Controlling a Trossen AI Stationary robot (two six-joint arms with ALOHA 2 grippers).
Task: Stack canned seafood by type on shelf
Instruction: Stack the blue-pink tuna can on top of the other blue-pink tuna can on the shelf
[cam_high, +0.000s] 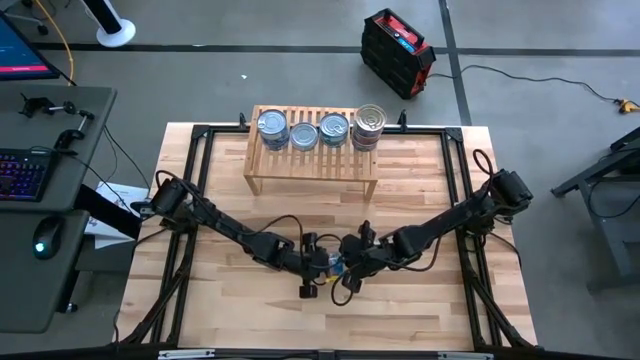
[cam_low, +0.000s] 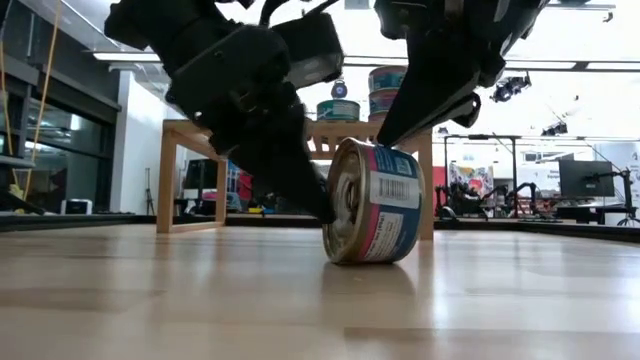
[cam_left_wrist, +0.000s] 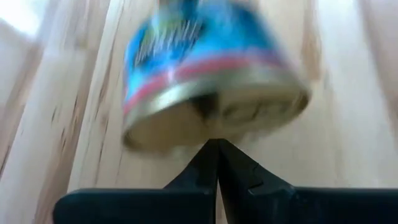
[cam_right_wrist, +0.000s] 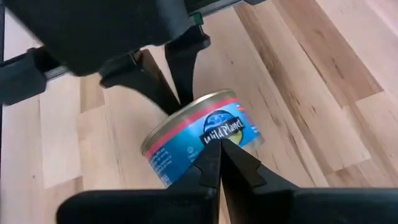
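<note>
Blue-labelled tin (cam_low: 368, 203) tipped on edge between closed left tool (cam_left_wrist: 216, 149), right tool (cam_right_wrist: 219, 149).

Two dark arms meeting at lower centre of the overhead frame, left gripper (cam_high: 318, 266) fingers pressed together, right gripper (cam_high: 345, 270) likewise closed, tips nearly touching

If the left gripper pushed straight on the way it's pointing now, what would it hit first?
Most likely the blue can lying on its side on the table. The left gripper, fingers shut, points at the can's gold end, seemingly touching it already. The right gripper, also shut, sits on the far side.
</note>
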